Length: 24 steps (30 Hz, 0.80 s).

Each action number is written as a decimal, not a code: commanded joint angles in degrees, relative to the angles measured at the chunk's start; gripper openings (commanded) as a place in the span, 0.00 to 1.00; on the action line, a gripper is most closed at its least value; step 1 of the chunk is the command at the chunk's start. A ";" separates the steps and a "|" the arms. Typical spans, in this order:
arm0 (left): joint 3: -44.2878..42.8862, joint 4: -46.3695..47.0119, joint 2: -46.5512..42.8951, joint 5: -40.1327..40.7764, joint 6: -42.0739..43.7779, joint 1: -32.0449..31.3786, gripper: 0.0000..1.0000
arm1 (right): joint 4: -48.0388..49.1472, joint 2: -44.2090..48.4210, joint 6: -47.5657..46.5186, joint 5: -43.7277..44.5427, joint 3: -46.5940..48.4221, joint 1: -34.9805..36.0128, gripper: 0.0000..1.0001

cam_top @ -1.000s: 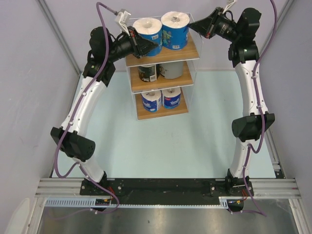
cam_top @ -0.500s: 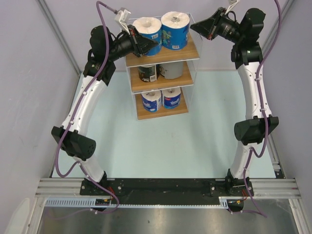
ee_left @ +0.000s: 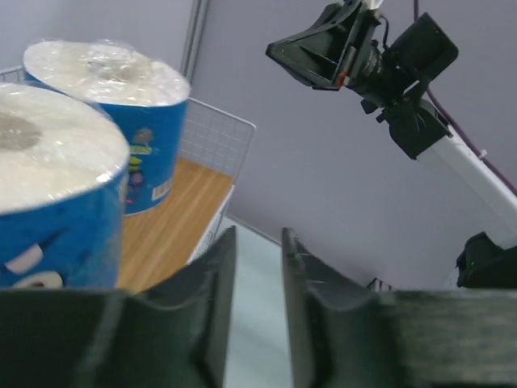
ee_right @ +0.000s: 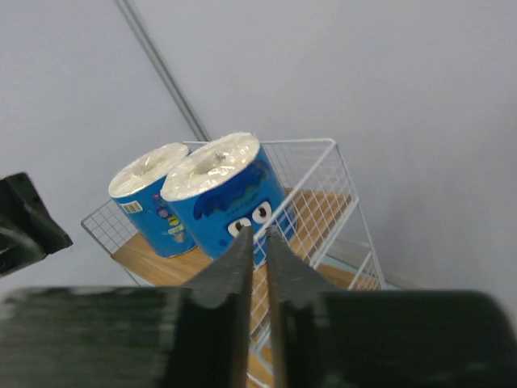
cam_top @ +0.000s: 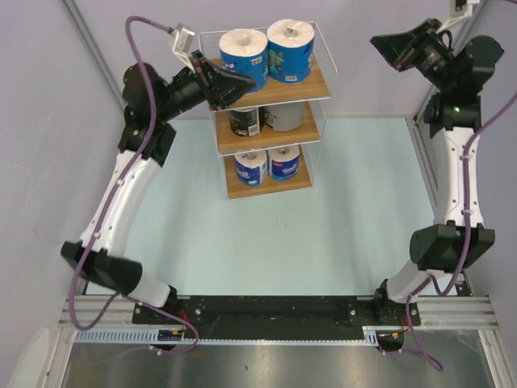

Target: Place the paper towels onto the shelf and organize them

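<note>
Showing all 6 paper towels on the shelf (cam_top: 317, 81).

Top view: shelf stands at 12 o'clock on table (cam_top: 355, 202). It has 3 tiers w/ 2 rolls each: 4 blue rolls (cam_top: 290, 48) (top and bottom), 1 dark roll (cam_top: 244, 121) and 1 grey roll (cam_top: 283, 117) (mid tier), all upright. Left gripper (cam_top: 245, 83) is just beside top tier at its 9 o'clock; contact can't be told. Right gripper (cam_top: 381, 42) is at 3 o'clock, well apart.

Left wrist view: fingers nearly pressed together, slim slot, nothing held; 2 blue rolls at 10 o'clock.

Right wrist view: fingers pressed together, empty; same 2 rolls at 12 o'clock.

Handling (est.): rolls light, soft, squashable; wrap prob. slick. Grip across dia. at mid-height, wide jaws, gentle force.
</note>
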<state>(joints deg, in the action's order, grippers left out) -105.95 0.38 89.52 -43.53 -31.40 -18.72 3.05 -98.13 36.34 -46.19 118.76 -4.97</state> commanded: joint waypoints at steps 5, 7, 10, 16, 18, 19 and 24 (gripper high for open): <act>25.33 1.65 -28.39 5.63 5.02 0.88 0.82 | 1.62 21.90 -5.04 9.97 -28.12 -5.92 0.99; 31.73 -3.09 -31.93 9.32 7.30 1.84 1.00 | -1.89 26.55 -8.45 12.95 -35.07 -6.54 1.00; 38.60 -8.19 -37.30 14.14 8.71 2.90 1.00 | -9.89 30.35 -11.37 17.96 -41.12 -6.72 1.00; 49.50 -17.34 -45.74 28.92 8.46 2.90 1.00 | -10.88 39.93 -12.60 25.09 -56.58 -3.48 1.00; 51.71 -19.70 -47.85 33.15 7.32 2.90 1.00 | -10.69 41.70 -12.78 28.59 -59.77 -1.45 1.00; 53.29 -20.41 -48.29 33.94 7.14 2.90 1.00 | -11.04 42.14 -12.87 30.18 -60.92 -0.57 1.00; 58.04 -23.93 -52.50 39.29 5.56 2.99 1.00 | -12.10 44.86 -8.66 38.18 -69.70 3.91 1.00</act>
<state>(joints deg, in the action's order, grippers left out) -50.37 -20.29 41.69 -11.64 -24.10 -16.12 -9.21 -56.07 25.61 -16.67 53.60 -3.31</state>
